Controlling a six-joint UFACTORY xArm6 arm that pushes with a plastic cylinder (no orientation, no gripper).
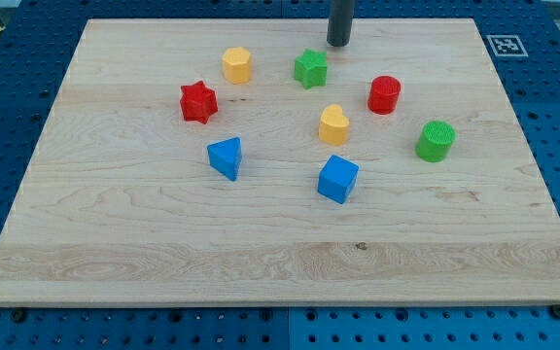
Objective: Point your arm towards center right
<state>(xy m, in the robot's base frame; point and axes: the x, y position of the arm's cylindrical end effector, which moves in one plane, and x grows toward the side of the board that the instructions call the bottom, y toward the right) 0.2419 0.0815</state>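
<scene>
My tip point(338, 44) stands near the view's top edge of the wooden board point(115, 233), just up and right of the green star point(310, 68). A red cylinder point(384, 94) lies below and right of the tip. A green cylinder point(437, 141) sits toward the view's right. A yellow heart point(333, 124) is at the middle. A yellow hexagon block point(237, 65) and a red star point(198, 101) lie to the left. A blue triangle block point(226, 157) and a blue cube point(337, 179) are lower down. The tip touches no block.
The board rests on a blue perforated table point(8, 97). A black-and-white marker tag point(504, 45) sits at the board's top right corner.
</scene>
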